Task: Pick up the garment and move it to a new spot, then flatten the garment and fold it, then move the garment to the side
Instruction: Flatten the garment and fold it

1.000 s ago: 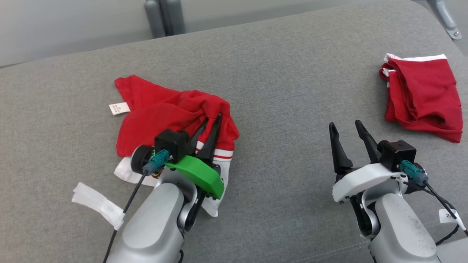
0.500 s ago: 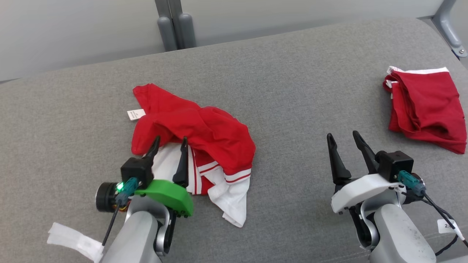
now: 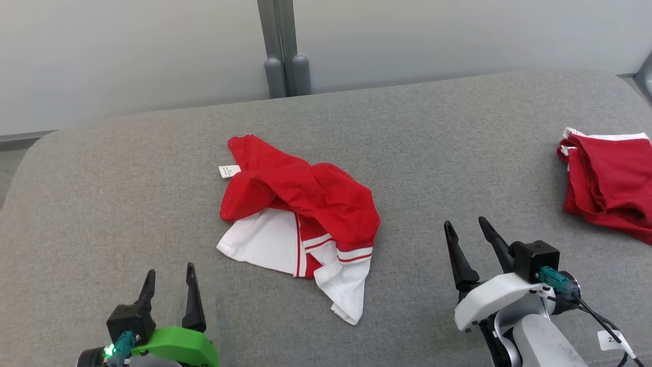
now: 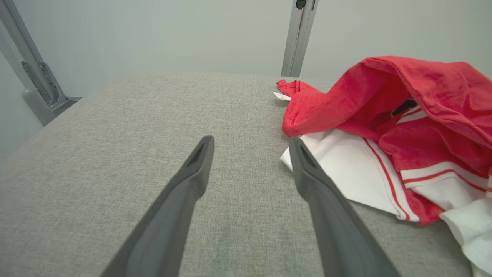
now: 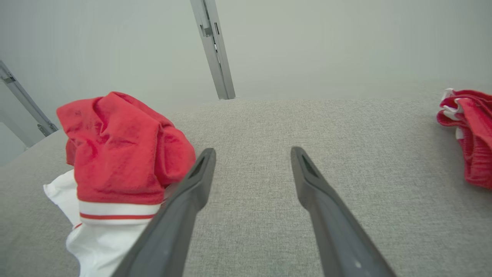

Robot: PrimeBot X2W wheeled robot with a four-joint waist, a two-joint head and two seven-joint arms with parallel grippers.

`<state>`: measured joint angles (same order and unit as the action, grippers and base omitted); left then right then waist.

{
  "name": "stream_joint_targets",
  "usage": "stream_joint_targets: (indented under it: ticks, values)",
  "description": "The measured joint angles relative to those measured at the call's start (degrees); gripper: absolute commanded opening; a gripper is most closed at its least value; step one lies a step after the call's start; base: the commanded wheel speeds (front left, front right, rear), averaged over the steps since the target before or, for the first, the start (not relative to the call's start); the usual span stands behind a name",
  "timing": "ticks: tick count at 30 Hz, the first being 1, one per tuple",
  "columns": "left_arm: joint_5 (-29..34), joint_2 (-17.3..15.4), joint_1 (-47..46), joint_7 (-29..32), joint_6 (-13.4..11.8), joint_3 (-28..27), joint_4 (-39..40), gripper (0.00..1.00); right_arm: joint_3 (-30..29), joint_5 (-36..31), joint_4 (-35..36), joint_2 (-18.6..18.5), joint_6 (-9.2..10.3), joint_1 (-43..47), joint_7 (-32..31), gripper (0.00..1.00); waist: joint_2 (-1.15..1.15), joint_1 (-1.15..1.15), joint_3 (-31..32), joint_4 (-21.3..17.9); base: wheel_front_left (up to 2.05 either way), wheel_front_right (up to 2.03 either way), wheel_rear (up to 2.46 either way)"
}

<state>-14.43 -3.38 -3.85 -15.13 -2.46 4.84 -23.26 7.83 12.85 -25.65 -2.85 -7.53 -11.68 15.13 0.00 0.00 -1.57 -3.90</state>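
The garment (image 3: 300, 214), red with white panels and red stripes, lies crumpled in a heap on the grey padded surface (image 3: 407, 153), a small white label at its far left edge. My left gripper (image 3: 170, 275) stands open near the bottom left, apart from the garment, with nothing between its fingers. In the left wrist view the garment (image 4: 392, 127) lies to the right of my left gripper (image 4: 250, 140). My right gripper (image 3: 464, 224) is open to the garment's right, empty. The right wrist view has the garment (image 5: 119, 157) left of my right gripper (image 5: 251, 151).
A second red piece of clothing with white trim (image 3: 608, 183) lies folded at the right edge, also seen in the right wrist view as a red bundle (image 5: 471, 134). A grey post (image 3: 282, 61) stands behind the surface against a pale wall. The surface's rounded left edge (image 3: 20, 168) is near.
My left gripper opened, let go of the garment and drew back toward me to the lower left. The garment now lies loose. The camera view has shifted as well.
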Motion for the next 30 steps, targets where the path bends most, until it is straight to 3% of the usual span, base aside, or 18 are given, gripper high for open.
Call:
stream_joint_targets:
  ticks: [6,22,30]
  values:
    - [0.91,0.40,1.26,0.00,0.94,-1.93,0.52,1.00,1.86,0.03,-0.31,-0.03,0.00,-0.01,0.00,1.00,0.00,0.00,0.17,0.78,0.00,0.00,0.00]
    - [-2.53,0.56,-0.26,0.00,0.67,1.99,0.53,1.00,19.97,3.24,-2.04,0.01,0.00,-3.24,0.00,1.00,0.00,0.00,-2.64,5.70,0.00,0.00,0.00]
    - [-3.76,0.56,-0.33,0.00,0.23,2.74,0.87,1.00,24.72,-2.10,-7.79,0.07,0.00,-2.57,0.00,1.00,0.00,0.00,-4.56,7.92,0.00,0.00,0.00]
